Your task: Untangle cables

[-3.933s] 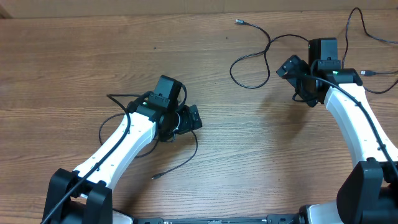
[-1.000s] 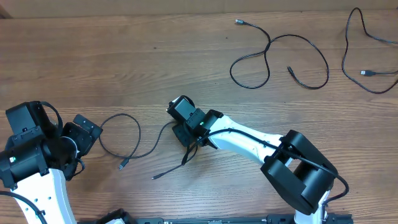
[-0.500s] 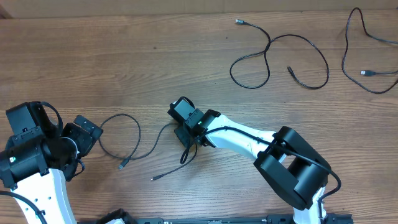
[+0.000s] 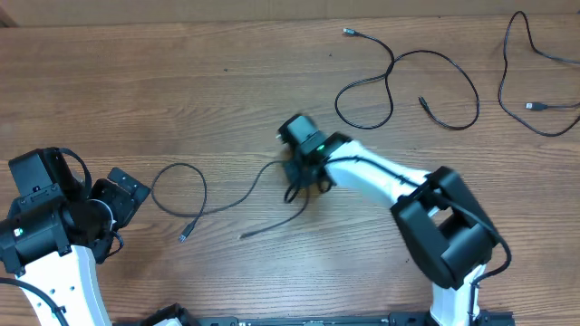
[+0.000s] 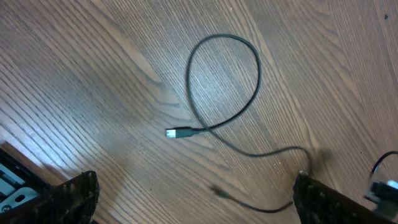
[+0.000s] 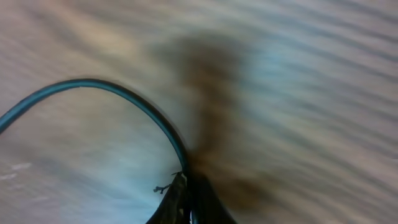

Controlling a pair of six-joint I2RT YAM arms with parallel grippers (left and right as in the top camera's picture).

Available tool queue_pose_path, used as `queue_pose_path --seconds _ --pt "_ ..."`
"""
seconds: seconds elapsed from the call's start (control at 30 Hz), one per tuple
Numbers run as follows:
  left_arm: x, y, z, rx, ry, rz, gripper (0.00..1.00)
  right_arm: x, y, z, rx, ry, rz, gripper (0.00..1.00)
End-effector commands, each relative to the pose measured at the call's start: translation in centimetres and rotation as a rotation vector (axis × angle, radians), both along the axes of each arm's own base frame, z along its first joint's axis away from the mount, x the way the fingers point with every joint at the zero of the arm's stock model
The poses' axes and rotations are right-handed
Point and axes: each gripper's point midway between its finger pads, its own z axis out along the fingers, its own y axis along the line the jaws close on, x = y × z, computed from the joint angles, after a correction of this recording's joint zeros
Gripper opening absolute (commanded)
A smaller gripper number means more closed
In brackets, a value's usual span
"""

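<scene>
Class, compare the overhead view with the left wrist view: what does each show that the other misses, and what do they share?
Only overhead: a twisted cable and a far-right cable near the table's far edge, plus the right end effector shut on the looped cable away from its loop. Only left wrist: a close view of the silver tip of that cable's plug, seen between the left end effector's open fingers. Both: the loop, its plug end and the wooden table.

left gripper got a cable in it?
No. The left gripper is open and empty; the thin black looped cable lies flat on the wooden table.
</scene>
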Motion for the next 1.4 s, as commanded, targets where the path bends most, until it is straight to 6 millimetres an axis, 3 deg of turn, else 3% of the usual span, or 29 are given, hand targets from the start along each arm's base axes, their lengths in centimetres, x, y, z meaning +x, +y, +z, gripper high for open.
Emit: queue_pose_path --seconds 0.0,0.2,0.47,0.57,0.77,0.93,1.03,1.1,1.13,1.23,1.37 --pt "0.2 0.1 0.7 0.007 -0.023 -0.006 1.0 0.0 -5.7 -2.7 -0.128 0.08 -0.105 0.04" --pt "0.3 -0.4 0.4 -0.018 -0.023 -0.018 1.0 0.8 -13.1 -2.7 -0.226 0.137 -0.357 0.04" --pt "1.0 -2.7 -1.6 -0.129 -0.031 -0.041 0.99 1.3 -19.1 -0.5 -0.245 0.158 -0.508 0.04" --pt "1.4 -3.7 -2.7 -0.155 -0.035 -0.075 0.99 1.2 -19.6 0.8 -0.2 0.169 -0.539 0.04" --pt "3.0 -5.9 -4.0 -0.178 -0.08 -0.178 1.0 0.5 -16.1 3.6 -0.018 0.197 -0.485 0.04" --pt "3.4 -5.9 -3.9 -0.13 -0.098 -0.256 1.0 -0.8 -13.8 4.9 -0.014 0.193 -0.419 0.08" --pt "2.9 -4.4 -4.4 -0.046 -0.058 -0.22 1.0 -1.5 -11.8 5.5 0.012 0.194 -0.421 0.65" --pt "2.8 -3.7 -4.6 -0.01 -0.041 -0.205 1.0 -2.1 -9.4 5.7 0.106 0.242 -0.443 0.93" --pt "2.7 -3.3 -4.6 0.007 -0.035 -0.197 1.0 -2.3 -7.9 6.0 0.175 0.273 -0.441 1.0" --pt "2.6 -2.4 -4.7 0.045 -0.022 -0.159 1.0 -2.1 -3.7 7.3 0.365 0.327 -0.431 1.0" --pt "2.3 -1.4 -4.7 0.044 -0.016 -0.079 1.0 -0.9 -0.9 8.2 0.487 0.355 -0.605 1.0"
